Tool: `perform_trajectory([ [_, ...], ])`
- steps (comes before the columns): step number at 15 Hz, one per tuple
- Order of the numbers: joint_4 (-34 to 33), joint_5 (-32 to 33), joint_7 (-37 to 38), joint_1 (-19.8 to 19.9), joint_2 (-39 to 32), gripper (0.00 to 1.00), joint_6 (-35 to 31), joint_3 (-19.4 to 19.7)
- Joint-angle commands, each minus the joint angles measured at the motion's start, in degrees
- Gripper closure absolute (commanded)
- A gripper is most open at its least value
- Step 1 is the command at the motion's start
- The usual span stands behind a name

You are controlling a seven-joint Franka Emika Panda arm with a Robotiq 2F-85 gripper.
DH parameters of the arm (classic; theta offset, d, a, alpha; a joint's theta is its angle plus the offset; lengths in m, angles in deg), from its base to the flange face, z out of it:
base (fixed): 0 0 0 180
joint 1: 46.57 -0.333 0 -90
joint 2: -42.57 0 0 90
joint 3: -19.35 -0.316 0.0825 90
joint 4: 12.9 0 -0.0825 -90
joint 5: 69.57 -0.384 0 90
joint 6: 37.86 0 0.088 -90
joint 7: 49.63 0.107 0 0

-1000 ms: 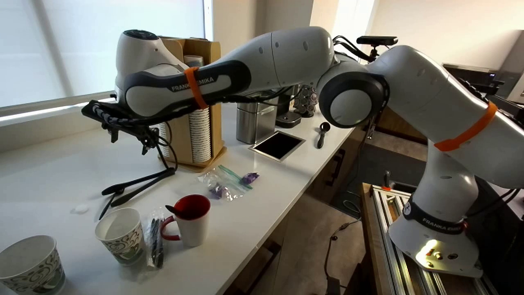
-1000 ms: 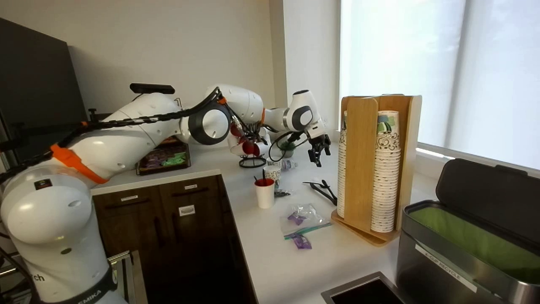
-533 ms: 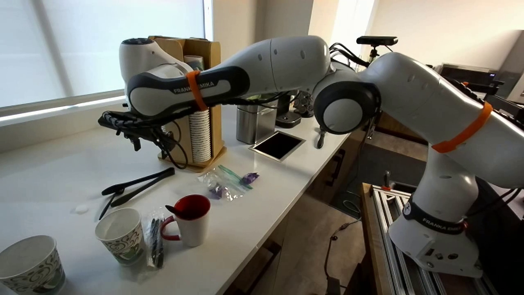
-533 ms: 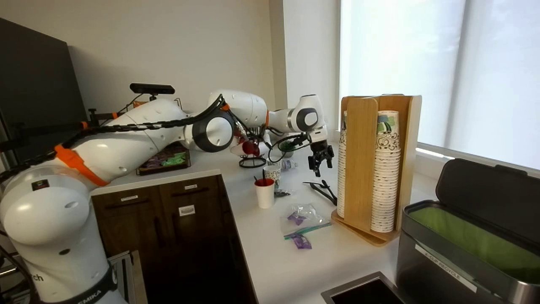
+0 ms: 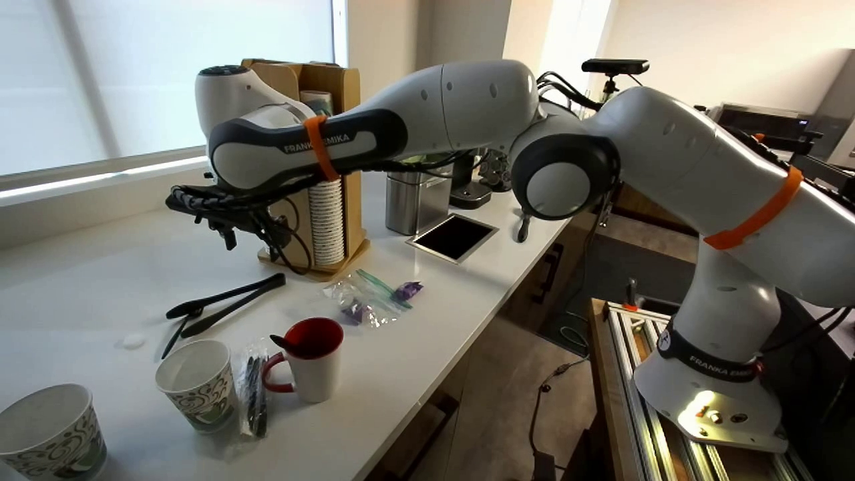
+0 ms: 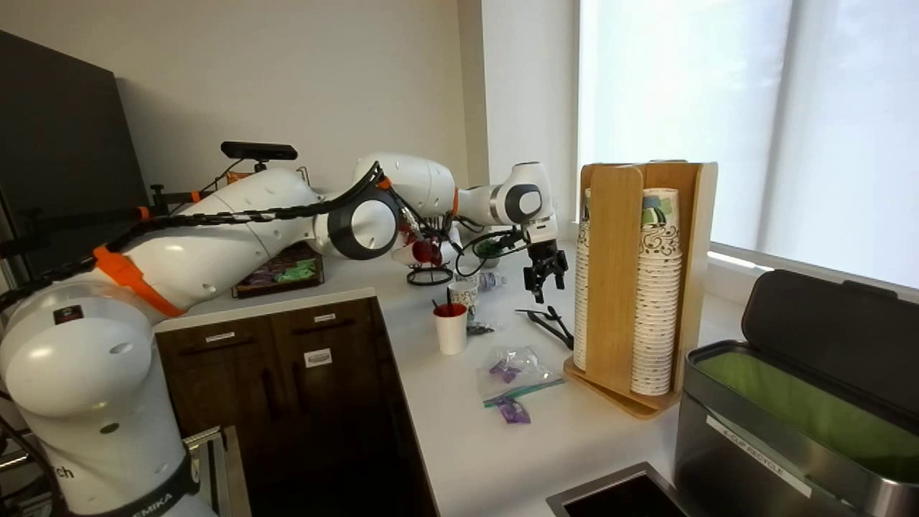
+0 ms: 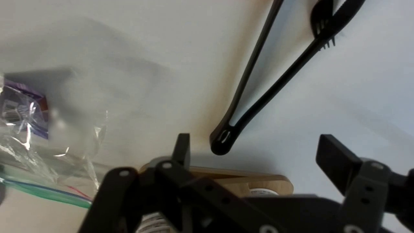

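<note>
My gripper [image 7: 255,145] stands open over the white counter, its two fingers wide apart and nothing held between them. Below it lies a pair of black tongs [image 7: 284,78], spread in a V. In the wrist view the tongs' joined end shows between the fingertips, nearer the left one, but it rests lower, on the counter. A small black piece with tines [image 7: 323,24] shows at the far end, crossed by one tong arm. In an exterior view the gripper [image 6: 547,283] points down above the tongs [image 6: 549,327], apart from them, close beside the wooden cup rack [image 6: 614,287].
A clear zip bag [image 5: 374,300] with purple-wrapped pieces lies near the rack. A red-and-white mug [image 5: 320,367] with a black handle sticking out, wrapped black cutlery [image 5: 254,397] and paper cups [image 5: 200,387] stand along the counter. Beyond the rack is a metal bin [image 6: 754,445].
The gripper has come down and moved toward the cup rack, and its wrist has turned to point more straight down. Most of this happened in the earlier half second. The counter objects have not moved.
</note>
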Motion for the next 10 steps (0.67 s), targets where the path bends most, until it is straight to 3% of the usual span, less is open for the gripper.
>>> perform_trajectory([
  [1,-4.36,-0.05,-0.45,0.63,-3.18,0.00,6.04,-0.07],
  [5,-8.48,0.81,1.74,1.91,-6.68,0.00,8.24,-0.81],
  [10,-10.88,2.91,5.07,0.16,-10.10,0.00,5.58,3.41],
])
